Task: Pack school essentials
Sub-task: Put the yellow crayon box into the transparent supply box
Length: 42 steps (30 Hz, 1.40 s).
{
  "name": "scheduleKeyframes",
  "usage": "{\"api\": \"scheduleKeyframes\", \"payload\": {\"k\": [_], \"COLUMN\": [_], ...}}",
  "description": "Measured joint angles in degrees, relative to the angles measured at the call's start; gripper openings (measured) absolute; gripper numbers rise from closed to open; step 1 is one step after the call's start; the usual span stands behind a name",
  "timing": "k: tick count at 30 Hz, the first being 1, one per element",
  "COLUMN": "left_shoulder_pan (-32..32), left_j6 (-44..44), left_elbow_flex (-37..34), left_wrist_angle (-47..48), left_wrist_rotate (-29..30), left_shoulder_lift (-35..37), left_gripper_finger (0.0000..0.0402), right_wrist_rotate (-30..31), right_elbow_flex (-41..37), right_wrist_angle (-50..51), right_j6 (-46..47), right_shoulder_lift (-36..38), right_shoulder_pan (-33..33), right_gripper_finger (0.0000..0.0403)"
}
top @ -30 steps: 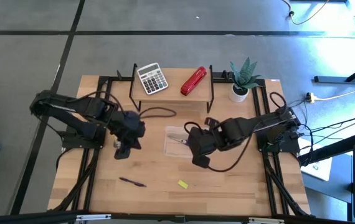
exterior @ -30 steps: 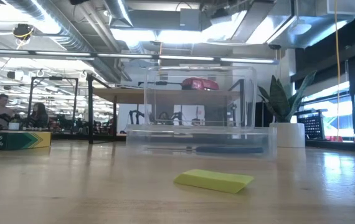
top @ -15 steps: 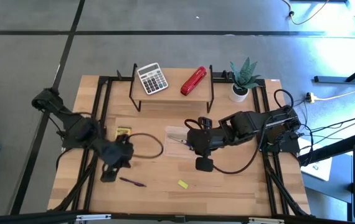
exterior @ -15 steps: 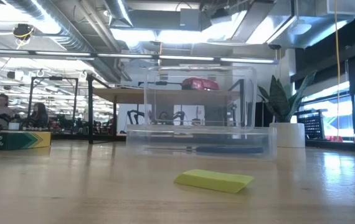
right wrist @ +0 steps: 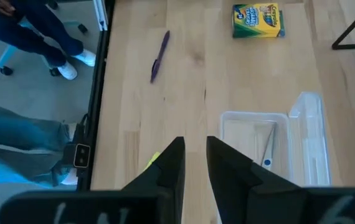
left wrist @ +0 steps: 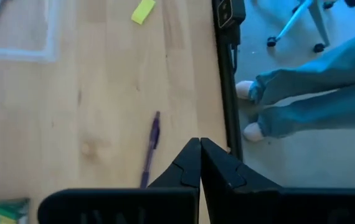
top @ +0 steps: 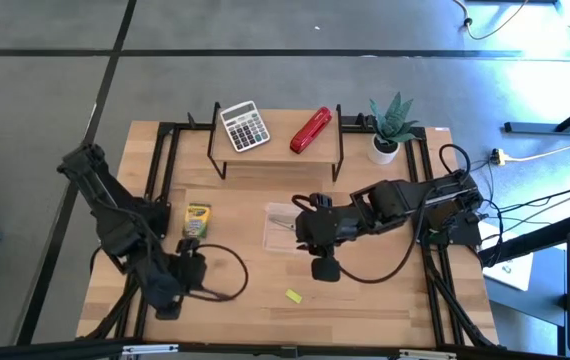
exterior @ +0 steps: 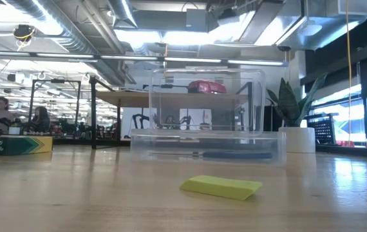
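Since the earlier frames, the left arm has swung from mid-table toward the front left corner, uncovering the crayon box and now covering the pen from above. The right arm has shifted only slightly.

Left gripper (left wrist: 200,163) has its fingers pressed together, holding nothing. It hangs well above the front left of the table (top: 365,300). In its wrist view the purple pen (left wrist: 151,146) lies just beside the fingertips, a little to one side. The pen's long axis runs nearly in line with the fingers, so the wrist would likely not need to turn to pinch across it. This arm is much the nearer to the pen.

Right gripper (right wrist: 194,163) has its fingers slightly apart and holds nothing. It hovers just front of the clear tray (top: 283,227) at mid-table. Blue-handled scissors (right wrist: 268,146) lie inside the tray.

A small yellow block (top: 293,295) sits on the wood near the front edge, in front of the right gripper. The yellow-green crayon box (right wrist: 257,20) lies flat on the left side of the table. Its printed lettering is too small to read.

At the back a raised rack holds a grey calculator (top: 244,126) and a red stapler (top: 311,130).
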<state>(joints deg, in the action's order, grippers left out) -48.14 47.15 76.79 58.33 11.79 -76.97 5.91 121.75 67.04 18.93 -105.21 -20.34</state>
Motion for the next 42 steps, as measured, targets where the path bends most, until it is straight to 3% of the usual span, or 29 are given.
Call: {"api": "scheduleKeyframes", "payload": {"k": [11, 21, 28, 31, 36, 42], "left_shoulder_pan": [0.6, 3.9, 5.9, 7.3, 10.3, 10.7], "left_j6": [2.7, 11.4, 12.9, 16.9, 31.9, 40.8], "left_elbow_flex": [0.0, 0.0, 0.0, 0.0, 0.0, 0.0], "left_wrist_angle": [0.9, 3.8, 7.0, 10.9, 21.6, 24.4], "left_wrist_rotate": [-3.1, -3.8, -3.8, -3.9, -2.8, 1.3], "left_shoulder_lift": [-4.5, -4.0, -4.0, -4.0, -4.0, -2.8], "left_gripper_finger": [0.0, 0.0001, 0.0045, 0.007, 0.0089, 0.0086], "right_wrist_rotate": [0.0, 0.0, 0.0, 0.0, 0.6, 8.4], "right_elbow_flex": [0.0, 0.0, 0.0, 0.0, 0.0, 0.0], "right_wrist_angle": [0.2, 0.1, 0.1, 0.1, 0.1, 0.1], "right_j6": [-1.4, -1.4, -1.4, -1.3, -0.8, 3.3], "right_shoulder_lift": [0.0, 0.0, 0.0, 0.0, 0.0, 0.0], "right_shoulder_pan": [0.0, 0.0, 0.0, 0.0, 0.0, 0.0], "right_gripper_finger": [0.0069, 0.0069, 0.0069, 0.0069, 0.0069, 0.0069]}}
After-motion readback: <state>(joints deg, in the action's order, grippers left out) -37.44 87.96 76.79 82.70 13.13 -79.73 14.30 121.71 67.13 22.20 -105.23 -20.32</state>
